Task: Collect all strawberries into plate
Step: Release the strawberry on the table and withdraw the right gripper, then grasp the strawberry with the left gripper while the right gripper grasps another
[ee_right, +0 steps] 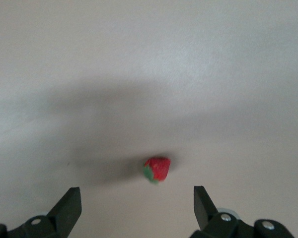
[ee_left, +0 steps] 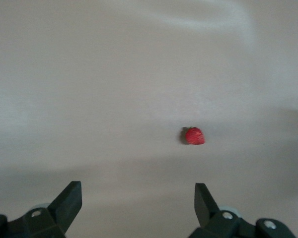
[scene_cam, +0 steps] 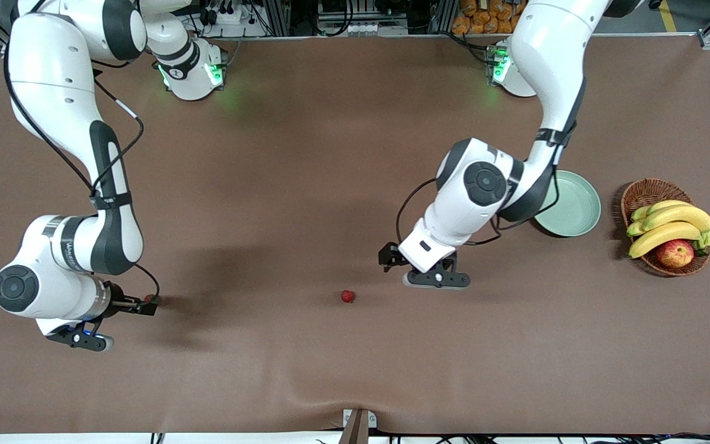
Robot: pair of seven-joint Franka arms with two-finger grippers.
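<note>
Both pincers gape empty, the left pincer (scene_cam: pixel 392 258) at two o'clock of the mid-bench strawberry (scene_cam: pixel 347 296), the right pincer (scene_cam: pixel 145 306) by another strawberry (scene_cam: pixel 155 299); each berry looks light and soft, best pinched gently across its red flanks for the mint-green plate (scene_cam: pixel 574 213).

Two glossy white arms, rounded shells with dark grey bands at the joints and round dark caps on the elbows. Thin black cables loop along each arm, strapped on by black bands. Green lights glow at both bases. Small lettering marks the right arm's wrist. Black fingers (ee_left: pixel 69 201), wedge-tipped, sit on black mounts with silver screws.
</note>
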